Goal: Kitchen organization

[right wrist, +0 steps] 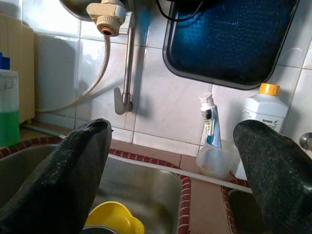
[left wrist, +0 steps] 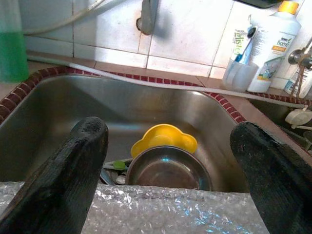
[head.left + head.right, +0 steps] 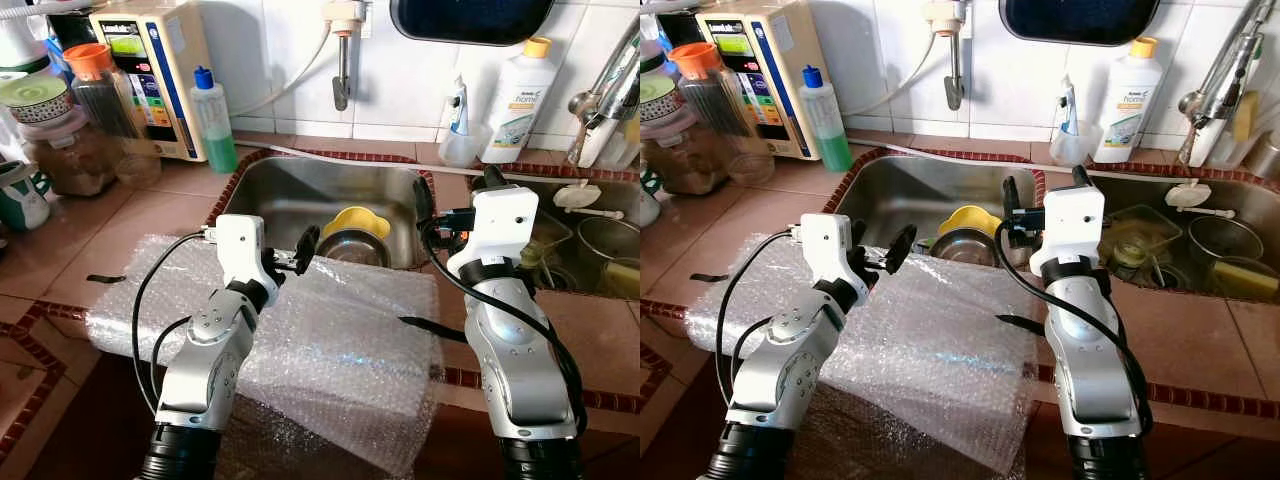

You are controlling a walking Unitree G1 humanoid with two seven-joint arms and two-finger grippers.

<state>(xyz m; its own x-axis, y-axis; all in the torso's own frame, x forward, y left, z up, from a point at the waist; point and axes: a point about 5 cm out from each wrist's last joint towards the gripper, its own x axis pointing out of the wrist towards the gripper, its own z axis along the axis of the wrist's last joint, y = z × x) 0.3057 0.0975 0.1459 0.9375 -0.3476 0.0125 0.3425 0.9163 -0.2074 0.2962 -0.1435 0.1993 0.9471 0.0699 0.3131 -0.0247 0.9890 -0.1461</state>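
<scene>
A steel bowl (image 3: 352, 247) lies in the left sink basin (image 3: 285, 190), with a yellow plastic dish (image 3: 357, 221) leaning just behind it. A sheet of bubble wrap (image 3: 330, 340) covers the counter in front of the sink. My left gripper (image 3: 290, 258) hovers open over the wrap's far edge and points at the bowl; its fingers (image 2: 63, 180) hold nothing. My right gripper (image 3: 457, 195) is raised and open above the ridge between the two basins, facing the tiled wall, with its fingers (image 1: 63, 180) empty.
A green soap bottle (image 3: 214, 120), a beige wall appliance (image 3: 150, 75) and jars (image 3: 70, 150) stand at the back left. A cup of toothbrushes (image 3: 460, 140) and a white detergent bottle (image 3: 520, 100) stand behind the sinks. The right basin (image 3: 590, 250) holds dishes. A wall tap (image 1: 127, 73) hangs over the left basin.
</scene>
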